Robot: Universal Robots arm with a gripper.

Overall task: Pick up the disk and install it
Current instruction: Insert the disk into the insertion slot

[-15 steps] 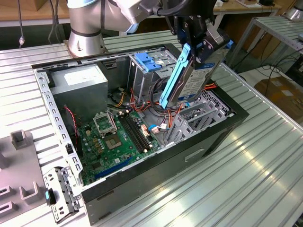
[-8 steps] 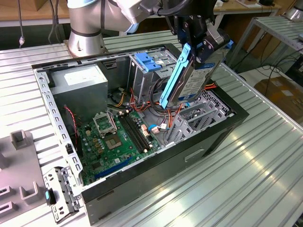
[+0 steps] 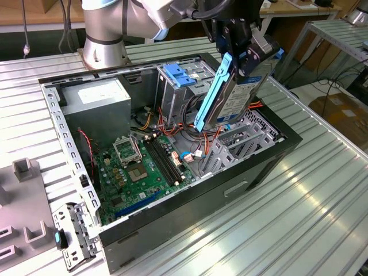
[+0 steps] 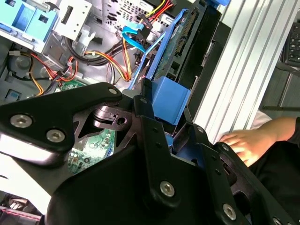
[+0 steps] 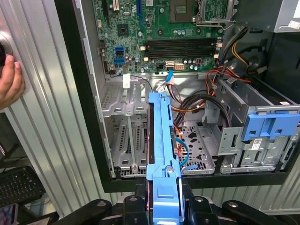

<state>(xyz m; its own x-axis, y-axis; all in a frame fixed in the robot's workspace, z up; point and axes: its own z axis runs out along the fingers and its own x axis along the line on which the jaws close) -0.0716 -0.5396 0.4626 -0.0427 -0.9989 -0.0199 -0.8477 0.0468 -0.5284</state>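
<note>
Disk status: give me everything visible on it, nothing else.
The disk is a flat silver-grey metal drive with a white-and-blue label on its face, framed by light blue plastic rails. The gripper is shut on its upper end. It hangs steeply tilted, its lower end dipping into the open case, over the grey perforated bay at the exterior view's right. Whether it touches the bay is unclear.
</note>
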